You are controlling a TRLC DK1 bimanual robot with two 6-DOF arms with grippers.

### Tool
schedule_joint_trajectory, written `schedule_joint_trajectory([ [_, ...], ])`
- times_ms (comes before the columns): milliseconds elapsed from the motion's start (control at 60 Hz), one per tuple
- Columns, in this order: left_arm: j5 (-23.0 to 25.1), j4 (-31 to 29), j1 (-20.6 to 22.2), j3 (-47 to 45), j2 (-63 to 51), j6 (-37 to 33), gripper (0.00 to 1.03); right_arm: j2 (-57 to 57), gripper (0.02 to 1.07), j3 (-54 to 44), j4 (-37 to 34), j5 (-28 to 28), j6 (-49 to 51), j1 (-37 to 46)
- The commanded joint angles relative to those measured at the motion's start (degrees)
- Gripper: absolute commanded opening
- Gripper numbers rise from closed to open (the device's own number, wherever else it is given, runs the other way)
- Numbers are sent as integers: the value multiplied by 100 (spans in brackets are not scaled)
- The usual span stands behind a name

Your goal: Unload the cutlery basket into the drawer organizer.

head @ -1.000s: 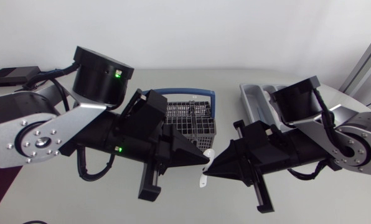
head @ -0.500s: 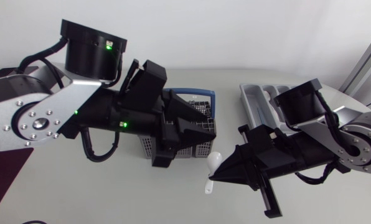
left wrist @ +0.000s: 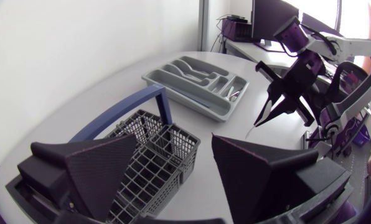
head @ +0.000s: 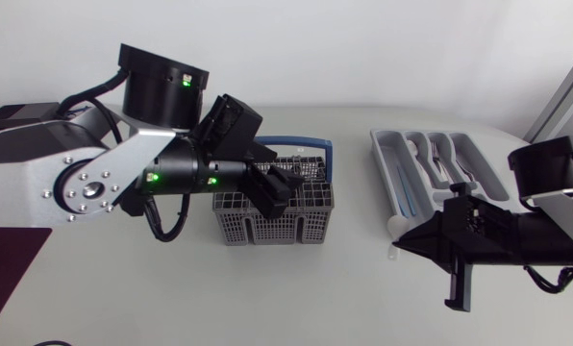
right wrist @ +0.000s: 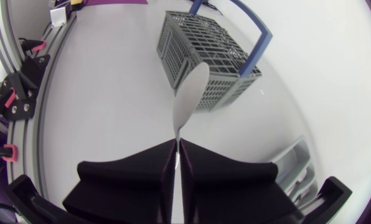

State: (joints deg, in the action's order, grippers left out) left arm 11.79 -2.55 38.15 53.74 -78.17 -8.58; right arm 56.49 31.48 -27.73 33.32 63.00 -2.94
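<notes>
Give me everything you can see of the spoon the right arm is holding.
The spoon looks pale and whitish, with a smooth oval bowl; the material is unclear, possibly plastic. Its thin handle is pinched between the shut jaws of the right gripper, and the bowl sticks out ahead toward the cutlery basket. In the head view it sits beside the near left corner of the drawer organizer, not in any compartment.

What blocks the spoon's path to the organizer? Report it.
Nothing visible does. The spoon, held in the right gripper, hangs close beside the organizer, with only bare table between them.
</notes>
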Motion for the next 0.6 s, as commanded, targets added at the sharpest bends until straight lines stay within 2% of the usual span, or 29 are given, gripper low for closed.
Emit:
schedule_joint_trajectory([
  [0, -98, -88, -115, -21, -102, 295, 99, -208, 8, -239, -40, -186, 459, 303],
  [183, -432, -343, -291, -118, -119, 445, 99, -419, 8, -441, 48, -572, 1214, 1217],
  [317, -564, -580, -423, -153, -84, 445, 99, -375, 8, -565, 443, -871, 1724, 1788],
  [467, -757, -712, -475, -232, -31, 418, 99, -24, 8, -591, 1076, -1012, 2076, 2359],
  [583, -880, -747, -502, -320, 48, 410, 99, 363, 8, -767, 2043, -1346, 2313, 2623],
])
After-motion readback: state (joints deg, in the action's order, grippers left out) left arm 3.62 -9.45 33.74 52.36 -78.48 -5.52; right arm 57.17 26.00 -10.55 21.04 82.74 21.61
